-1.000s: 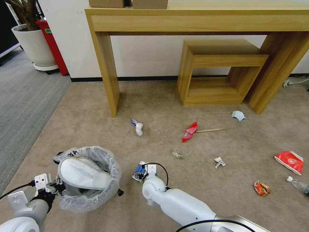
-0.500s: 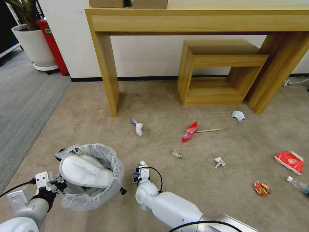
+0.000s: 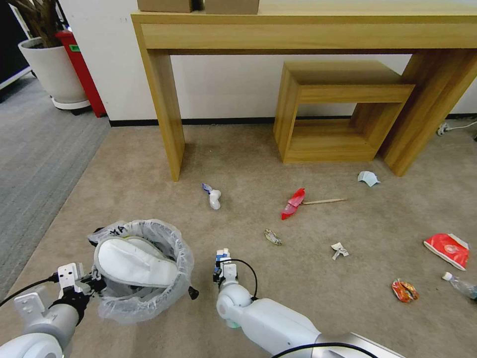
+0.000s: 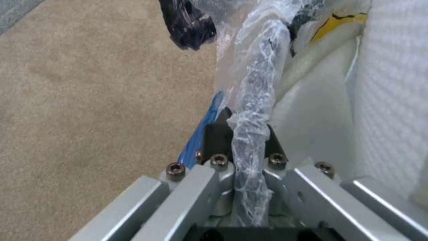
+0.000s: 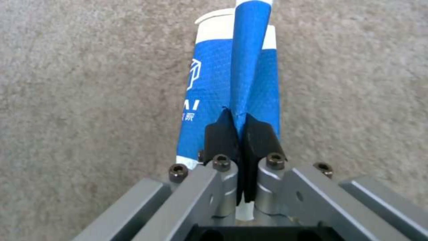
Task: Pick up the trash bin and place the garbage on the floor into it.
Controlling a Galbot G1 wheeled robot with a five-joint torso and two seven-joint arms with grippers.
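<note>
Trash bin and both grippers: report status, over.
Left gripper clamped on trash bin rim. Right gripper shut on blue carton, beside bin. Slipper inside bin. Nothing blocking.

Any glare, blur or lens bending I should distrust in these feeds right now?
Head view: wide-angle bending bows the long pale wooden console table; lighting even, shadows soft. Left wrist view: soft focus; crinkly translucent bag rim of the small black trash bin shows mild sheen. Right wrist view: blue-white carton readable, edges slightly soft.

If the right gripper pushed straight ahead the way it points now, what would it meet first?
Probably only bare floor: the right gripper, shut on the blue-white carton, points at carpet, and the carton's far end would likely touch first. Depth is unclear.
</note>
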